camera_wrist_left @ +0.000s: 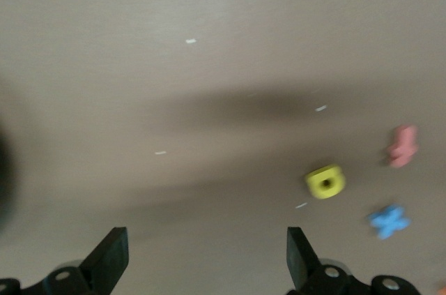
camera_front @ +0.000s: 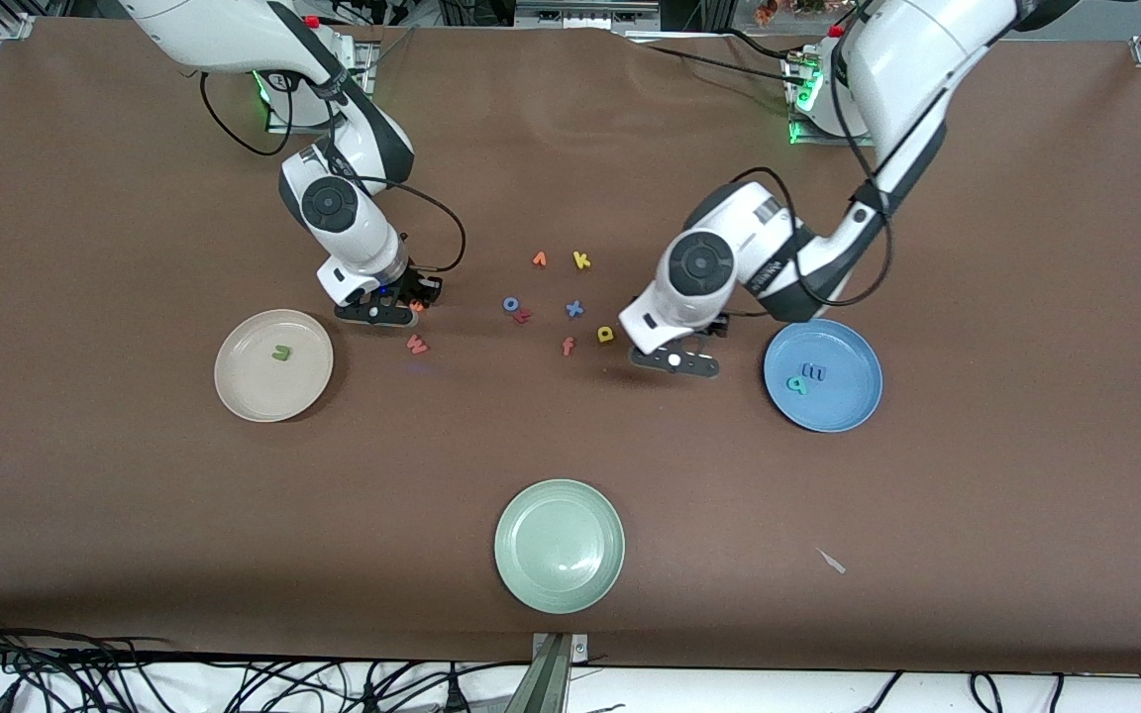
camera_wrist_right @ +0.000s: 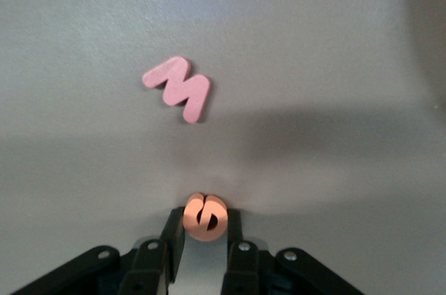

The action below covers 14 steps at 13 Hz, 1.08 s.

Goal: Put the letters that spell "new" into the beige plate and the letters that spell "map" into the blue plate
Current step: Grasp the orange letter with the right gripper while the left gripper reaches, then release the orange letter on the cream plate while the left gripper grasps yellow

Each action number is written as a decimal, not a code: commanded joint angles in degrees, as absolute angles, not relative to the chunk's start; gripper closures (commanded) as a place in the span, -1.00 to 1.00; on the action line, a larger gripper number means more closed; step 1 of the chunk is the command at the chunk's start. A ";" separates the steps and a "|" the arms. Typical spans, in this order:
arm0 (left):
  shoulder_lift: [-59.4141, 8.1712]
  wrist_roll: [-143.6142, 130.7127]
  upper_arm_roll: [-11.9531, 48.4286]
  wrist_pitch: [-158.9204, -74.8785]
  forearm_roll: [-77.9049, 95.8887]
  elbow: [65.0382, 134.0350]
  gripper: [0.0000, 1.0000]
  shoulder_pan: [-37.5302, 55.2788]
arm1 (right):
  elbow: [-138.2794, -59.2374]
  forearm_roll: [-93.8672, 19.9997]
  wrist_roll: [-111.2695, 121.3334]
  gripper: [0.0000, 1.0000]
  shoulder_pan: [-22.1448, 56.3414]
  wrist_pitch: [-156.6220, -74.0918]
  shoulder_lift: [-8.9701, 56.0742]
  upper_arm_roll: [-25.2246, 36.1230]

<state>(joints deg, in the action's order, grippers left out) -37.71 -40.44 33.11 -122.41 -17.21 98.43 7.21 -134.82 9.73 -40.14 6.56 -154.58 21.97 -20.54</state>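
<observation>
My right gripper [camera_wrist_right: 205,231] is shut on the orange e [camera_wrist_right: 205,217], low over the table beside the beige plate [camera_front: 254,391]. In the front view this gripper [camera_front: 408,301] holds the e [camera_front: 418,306] close to the pinkish-red w [camera_front: 417,344], which lies flat on the cloth [camera_wrist_right: 178,88]. A green n [camera_front: 280,352] rests in the beige plate. The blue plate [camera_front: 848,401] holds a blue m [camera_front: 814,371] and a teal p [camera_front: 796,384]. My left gripper [camera_front: 674,361] hangs open [camera_wrist_left: 207,253] with nothing in it, between the blue plate and the yellow a [camera_front: 606,334] [camera_wrist_left: 325,182].
Loose letters lie mid-table: an orange v [camera_front: 539,259], a yellow k [camera_front: 581,260], a blue o [camera_front: 510,304], a blue x [camera_front: 574,309] and a pinkish-red f [camera_front: 568,346]. A pale green plate [camera_front: 559,545] sits nearer the front camera. A small scrap [camera_front: 831,560] lies near it.
</observation>
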 commanded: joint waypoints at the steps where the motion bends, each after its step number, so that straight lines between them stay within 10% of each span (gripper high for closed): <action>1: -42.35 -44.55 32.61 -129.96 -16.08 97.12 -0.99 8.78 | -135.26 11.42 -40.26 0.77 6.33 -155.13 22.15 -19.17; 11: -44.74 -53.96 24.70 -133.42 -17.05 95.98 -0.45 19.95 | -129.99 11.16 -6.61 0.70 -2.37 -141.41 14.94 -11.26; 13: -44.82 -53.96 24.61 -133.50 -16.88 95.98 -0.45 19.95 | -129.99 10.47 -5.97 0.33 -2.46 -142.12 15.20 -10.28; 14: -45.17 -54.05 24.61 -133.59 -16.87 95.98 -0.43 19.95 | -129.99 10.11 -6.93 -0.26 -2.46 -142.21 15.55 -10.28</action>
